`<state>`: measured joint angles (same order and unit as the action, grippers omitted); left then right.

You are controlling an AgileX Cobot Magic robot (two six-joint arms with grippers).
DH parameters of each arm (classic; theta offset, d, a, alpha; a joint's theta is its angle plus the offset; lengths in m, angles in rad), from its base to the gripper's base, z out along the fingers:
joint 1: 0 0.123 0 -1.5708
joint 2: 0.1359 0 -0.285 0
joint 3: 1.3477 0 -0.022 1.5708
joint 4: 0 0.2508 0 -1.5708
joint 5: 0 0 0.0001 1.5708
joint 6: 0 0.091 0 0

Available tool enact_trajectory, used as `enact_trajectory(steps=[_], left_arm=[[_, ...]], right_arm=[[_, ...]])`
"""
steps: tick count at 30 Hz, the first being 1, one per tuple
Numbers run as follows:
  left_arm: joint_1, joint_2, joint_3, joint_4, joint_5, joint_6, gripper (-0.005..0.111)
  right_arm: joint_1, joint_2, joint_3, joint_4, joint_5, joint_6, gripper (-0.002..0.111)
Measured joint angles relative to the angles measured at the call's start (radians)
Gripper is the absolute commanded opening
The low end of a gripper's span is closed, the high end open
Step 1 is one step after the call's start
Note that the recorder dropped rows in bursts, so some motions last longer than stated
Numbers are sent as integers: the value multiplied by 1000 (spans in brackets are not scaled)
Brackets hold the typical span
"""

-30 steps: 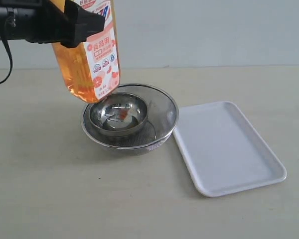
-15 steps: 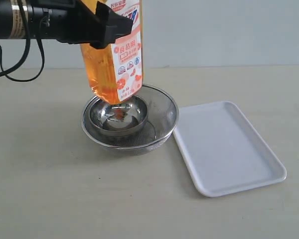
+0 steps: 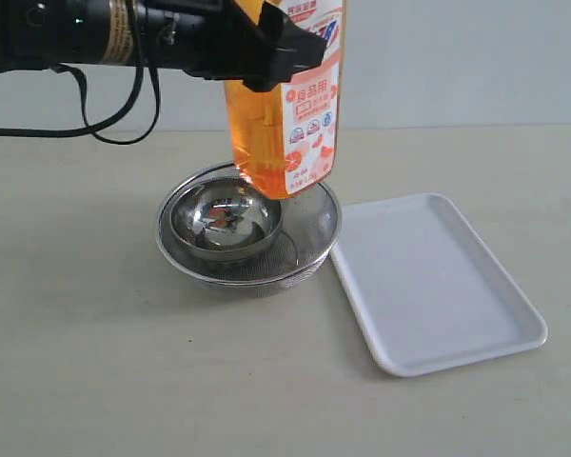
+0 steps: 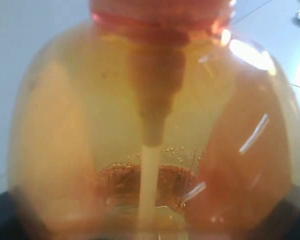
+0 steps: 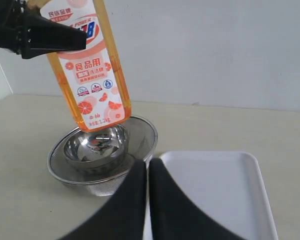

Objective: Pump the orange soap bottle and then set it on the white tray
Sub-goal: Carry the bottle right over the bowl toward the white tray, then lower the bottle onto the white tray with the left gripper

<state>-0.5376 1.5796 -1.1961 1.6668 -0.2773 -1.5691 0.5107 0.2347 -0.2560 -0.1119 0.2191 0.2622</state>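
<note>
The orange soap bottle (image 3: 287, 124) hangs upright in the air, its base just above the right part of the steel bowls. My left gripper (image 3: 284, 49) is shut on its upper body, reaching in from the left. The bottle's top is cut off by the exterior view's upper edge. In the left wrist view the bottle (image 4: 155, 125) fills the picture, with its white stem inside. The white tray (image 3: 438, 286) lies flat on the table to the right of the bowls. My right gripper (image 5: 148, 167) is shut and holds nothing, held high, outside the exterior view.
A small steel bowl (image 3: 226, 221) sits inside a larger mesh strainer bowl (image 3: 309, 249), directly left of the tray and almost touching its corner. The beige table runs back to a pale wall.
My left arm has carried the bottle to the right, from over the bowls' left rim to over their right side, nearer the tray. The right gripper has stayed shut.
</note>
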Motion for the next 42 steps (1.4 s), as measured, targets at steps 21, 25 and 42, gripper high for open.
enact_trajectory(steps=[21,25,42], left_arm=[[-133,220,-184,-6,4,2,5],[-149,258,-216,-6,4,2,5],[-179,424,-367,-6,-82,13,5]], right_arm=[[0,0,0,5,0,0,0],[0,0,0,7,0,0,0],[0,0,0,9,0,0,0]])
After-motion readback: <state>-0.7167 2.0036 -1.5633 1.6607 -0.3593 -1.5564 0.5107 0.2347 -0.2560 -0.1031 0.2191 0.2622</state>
